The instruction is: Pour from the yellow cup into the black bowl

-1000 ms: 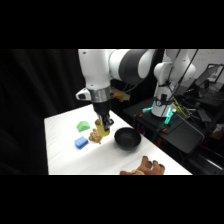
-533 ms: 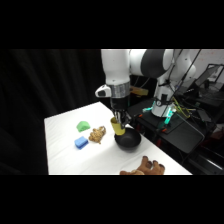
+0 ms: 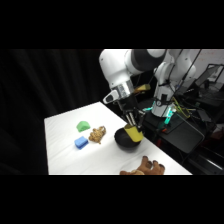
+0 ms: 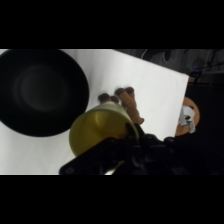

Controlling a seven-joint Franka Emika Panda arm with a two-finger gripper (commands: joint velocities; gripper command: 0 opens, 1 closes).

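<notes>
Cup held over bowl, tipping to pour
gripper [image 3: 133,131] clamped on yellow cup [image 4: 98,131]; cup tilted beside black bowl [image 4: 40,90] rim so contents land inside

The yellow cup [image 4: 100,131] hides the fingers' tips.

No text, label, brand, number or sign can be read in either view; every surface in sight is plain or too blurred to make out any writing.

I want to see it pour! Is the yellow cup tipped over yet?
Tipped. The yellow cup leans in the hand, its mouth turned toward the black bowl. Nothing can be seen pouring.
</notes>
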